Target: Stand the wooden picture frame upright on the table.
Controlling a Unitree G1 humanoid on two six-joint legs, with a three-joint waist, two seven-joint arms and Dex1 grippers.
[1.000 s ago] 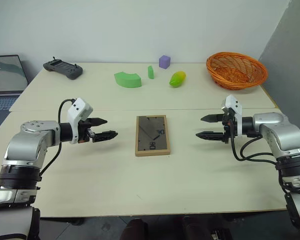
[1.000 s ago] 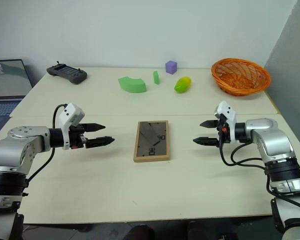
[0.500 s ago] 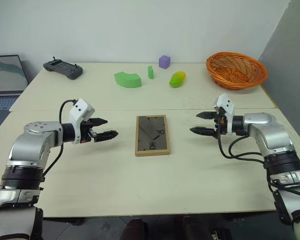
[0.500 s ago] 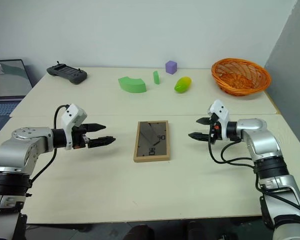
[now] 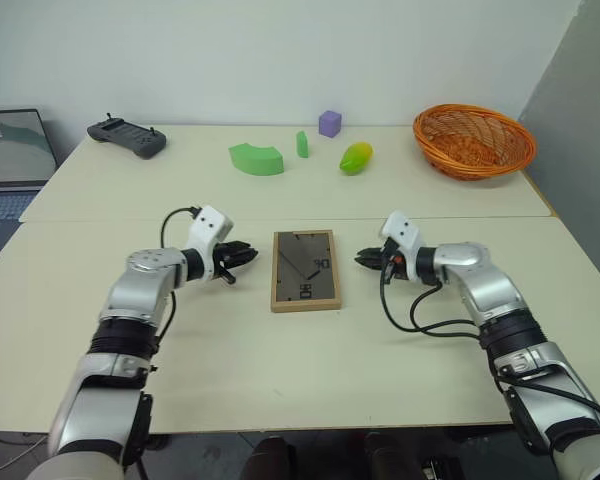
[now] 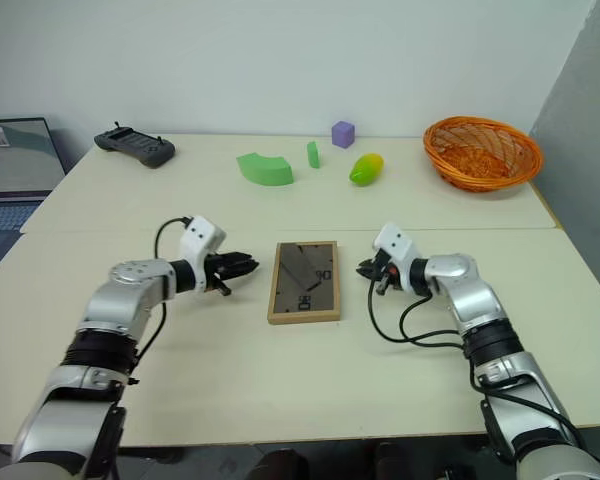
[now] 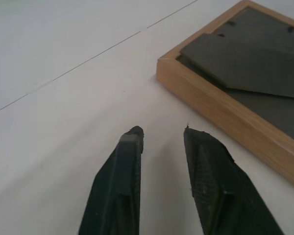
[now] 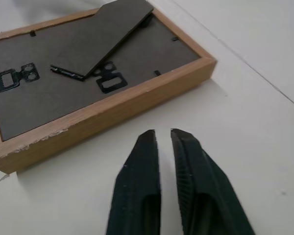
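The wooden picture frame (image 5: 304,270) lies flat on its face in the middle of the surface (image 5: 280,370), dark back up, its long side running away from the robot. The left hand (image 5: 242,256) sits just beside its left edge with fingers a little apart, holding nothing. The right hand (image 5: 366,260) sits just beside its right edge, pinched closed and empty; no writing can be read.

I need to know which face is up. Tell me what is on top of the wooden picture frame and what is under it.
On top of the wooden picture frame: its dark back with the fold-out stand. Under it: the table. Its front is covered, facing down.
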